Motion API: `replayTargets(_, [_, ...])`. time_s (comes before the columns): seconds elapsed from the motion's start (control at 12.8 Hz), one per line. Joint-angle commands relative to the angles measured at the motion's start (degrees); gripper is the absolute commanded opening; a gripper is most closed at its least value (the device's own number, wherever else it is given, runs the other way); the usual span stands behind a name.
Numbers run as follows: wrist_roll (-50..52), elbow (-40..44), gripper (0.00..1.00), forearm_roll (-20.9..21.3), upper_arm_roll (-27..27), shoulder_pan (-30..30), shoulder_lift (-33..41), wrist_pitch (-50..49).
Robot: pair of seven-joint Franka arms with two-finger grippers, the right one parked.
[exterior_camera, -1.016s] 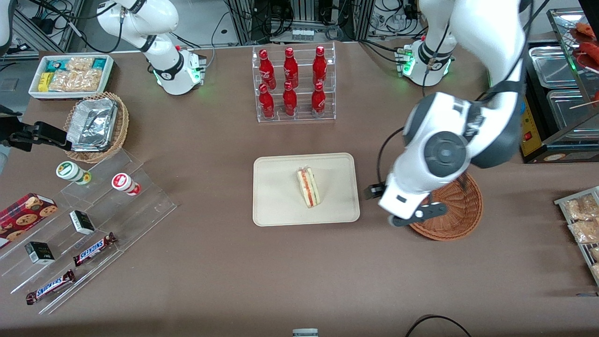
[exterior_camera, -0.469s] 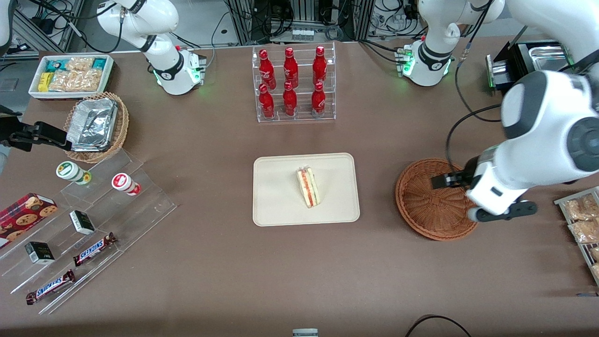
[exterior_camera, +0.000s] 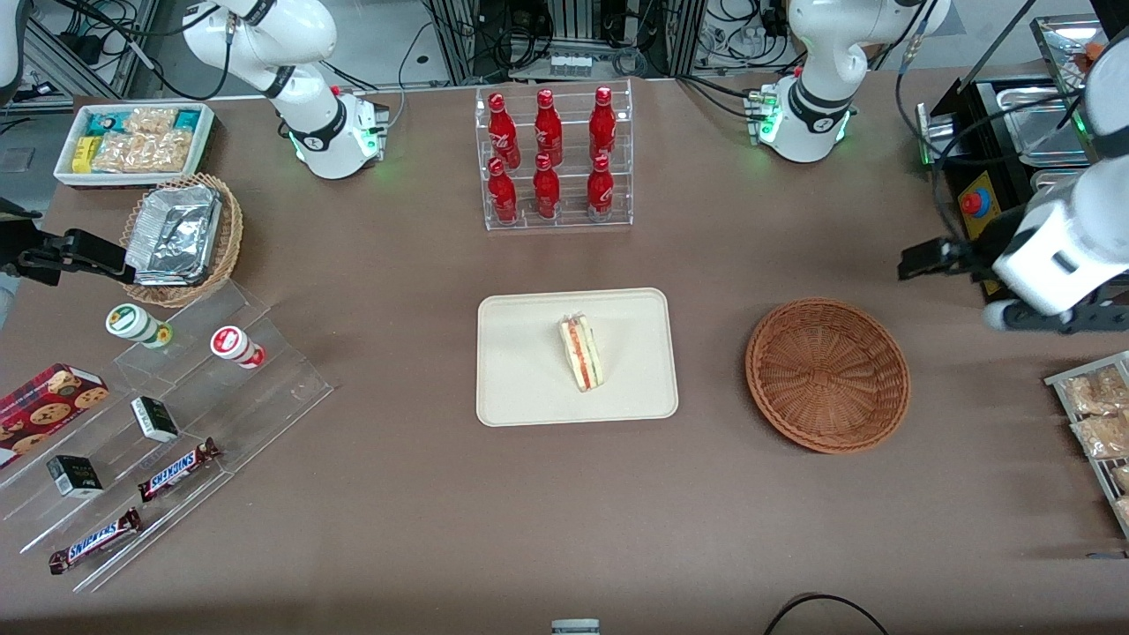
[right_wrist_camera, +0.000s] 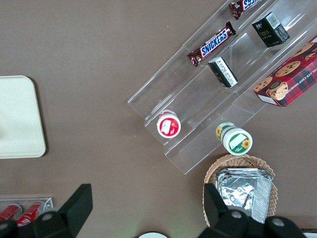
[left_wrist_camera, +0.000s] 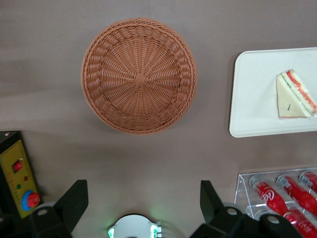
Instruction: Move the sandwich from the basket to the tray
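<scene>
The sandwich (exterior_camera: 581,354) (left_wrist_camera: 293,95), a pale wedge with red, yellow and green layers, lies on the cream tray (exterior_camera: 520,379) (left_wrist_camera: 252,99) at the table's middle. The reddish-brown woven basket (exterior_camera: 827,375) (left_wrist_camera: 139,75) stands beside the tray toward the working arm's end, with nothing in it. My gripper (exterior_camera: 1054,319) (left_wrist_camera: 142,191) hangs high above the table, off the basket's rim toward the working arm's end and a little farther from the front camera. It is open, its fingers (left_wrist_camera: 74,198) wide apart with nothing between them.
A clear rack of red bottles (exterior_camera: 551,159) stands farther from the camera than the tray. A box with a red button (exterior_camera: 972,203) and metal pans sit near my gripper. Snack packets on a wire rack (exterior_camera: 1094,414) lie nearer the camera. Acrylic steps with candy bars (exterior_camera: 159,414) sit at the parked arm's end.
My arm has swung from over the basket toward the working arm's end of the table and away from the front camera. The sandwich stayed on the tray; the basket is now fully uncovered.
</scene>
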State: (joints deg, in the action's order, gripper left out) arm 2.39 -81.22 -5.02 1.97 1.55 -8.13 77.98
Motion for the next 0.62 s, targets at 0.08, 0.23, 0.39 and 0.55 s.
replayTargets(0.08, [-1.5,-2.3,1.0,3.4,2.4,-0.9,3.6,-0.7])
replayTargets(0.23, [-1.5,-2.2,1.0,3.4,2.3,-0.9,3.7,-0.7])
replayTargets(0.39, [-1.5,-2.5,1.0,3.4,2.4,-1.2,4.8,-0.5])
replayTargets(0.55, [-1.5,-4.4,1.0,3.1,2.8,-2.8,7.3,-0.3])
